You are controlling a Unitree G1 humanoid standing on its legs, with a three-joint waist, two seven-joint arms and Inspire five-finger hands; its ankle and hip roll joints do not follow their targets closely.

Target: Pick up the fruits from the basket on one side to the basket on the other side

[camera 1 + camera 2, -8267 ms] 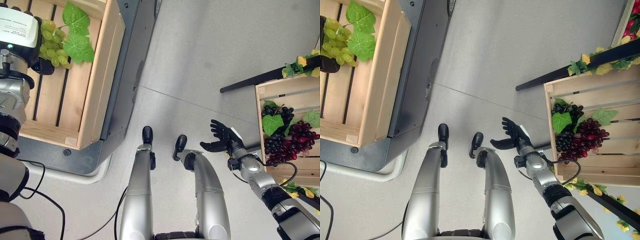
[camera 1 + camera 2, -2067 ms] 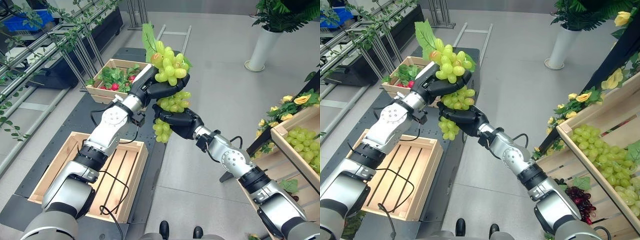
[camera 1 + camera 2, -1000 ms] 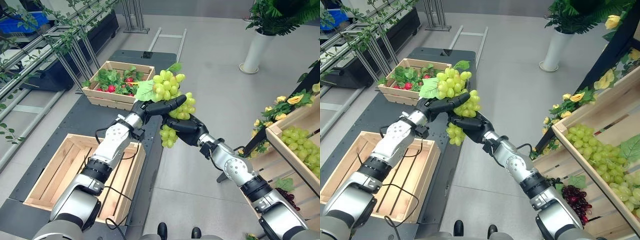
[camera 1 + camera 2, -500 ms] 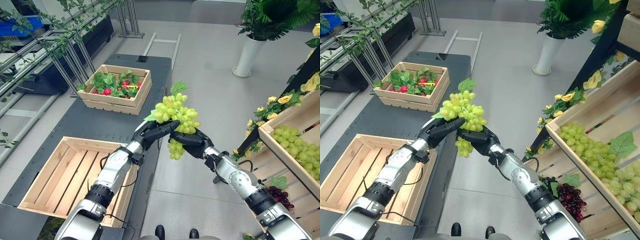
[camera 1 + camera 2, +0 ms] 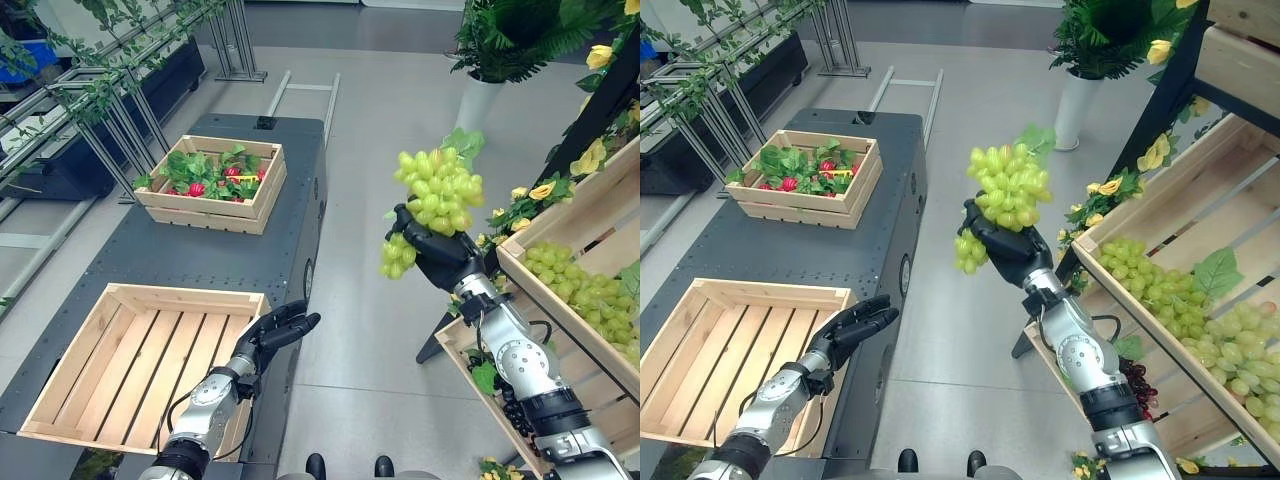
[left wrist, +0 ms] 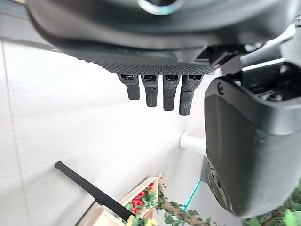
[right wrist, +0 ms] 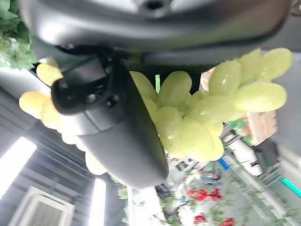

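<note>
A bunch of green grapes (image 5: 435, 192) with a leaf is held up in the air over the floor, and my right hand (image 5: 446, 262) is curled round its lower part. In the right wrist view the thumb (image 7: 113, 122) lies across the grapes (image 7: 202, 113). The bunch hangs just left of the slanted wooden crate (image 5: 560, 215) on the right, which holds more green grapes (image 5: 580, 290). My left hand (image 5: 276, 330) is low, by the right edge of the empty slatted crate (image 5: 140, 370), with straight fingers (image 6: 160, 92) and nothing in it.
A smaller crate (image 5: 212, 175) of leaves and red fruit sits at the far end of the dark platform (image 5: 200, 255). Dark grapes (image 5: 1137, 385) lie in a lower crate on the right. A white planter (image 5: 481, 100) and metal racks with vines (image 5: 100, 90) stand beyond.
My left hand has let go of the bunch and dropped beside the empty crate. My right hand has carried the grapes to the right, toward the slanted crate. The camera also shifted.
</note>
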